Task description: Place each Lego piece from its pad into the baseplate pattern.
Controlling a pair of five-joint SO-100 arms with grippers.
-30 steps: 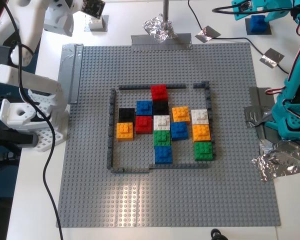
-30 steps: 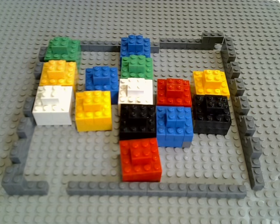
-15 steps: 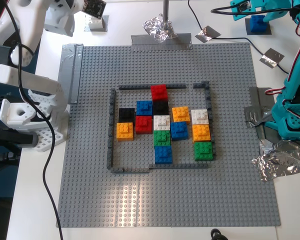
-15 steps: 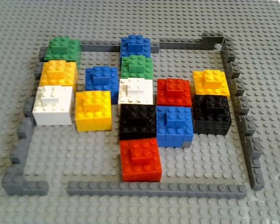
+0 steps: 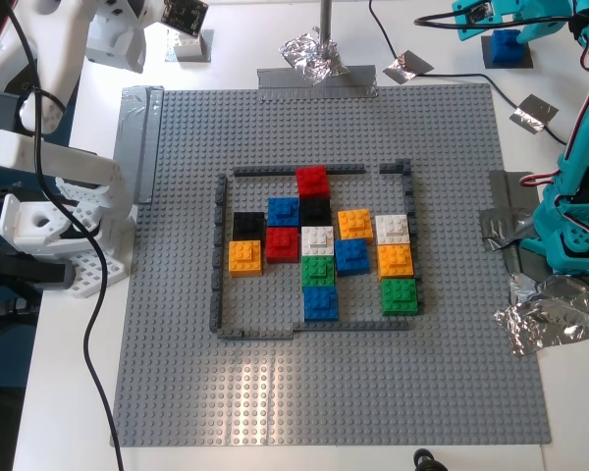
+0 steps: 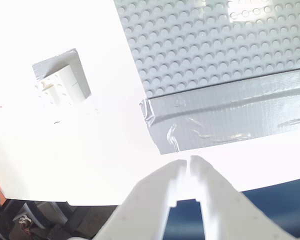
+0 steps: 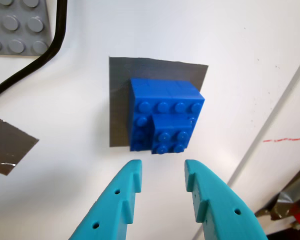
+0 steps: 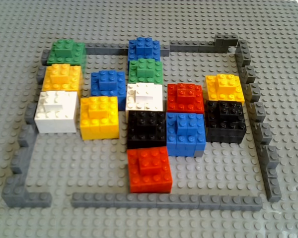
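Honestly nothing had moved since the frame half a second earlier, apart from the black cable by the white arm at the exterior view's left, which sat a touch differently. My first gripper [image 7: 162, 175], the teal one, hovered with its jaws spread apart and empty, just short of the blue Lego piece [image 7: 165, 121], which sat on its dark grey pad [image 7: 119, 100] on the white table [image 7: 80, 165]. In the exterior view that blue Lego piece [image 5: 506, 45] was out around 1 o'clock from the baseplate [image 5: 275, 392], off the plate entirely. My second gripper [image 6: 188, 170], the white one, had its jaws nearly together with only a thin slit between them and nothing in them, above the table edge near a strip of grey tape [image 6: 230, 115]. The white Lego piece [image 6: 65, 85] was on its silver-grey pad [image 6: 50, 65], well apart from those jaws; in the exterior view that pad [image 5: 193, 46] was at roughly 11 o'clock from the baseplate. Inside the dark grey frame [image 5: 219, 245] the coloured bricks sat clustered, with the red brick [image 5: 312, 181] at 12 o'clock touching the frame's top strip.
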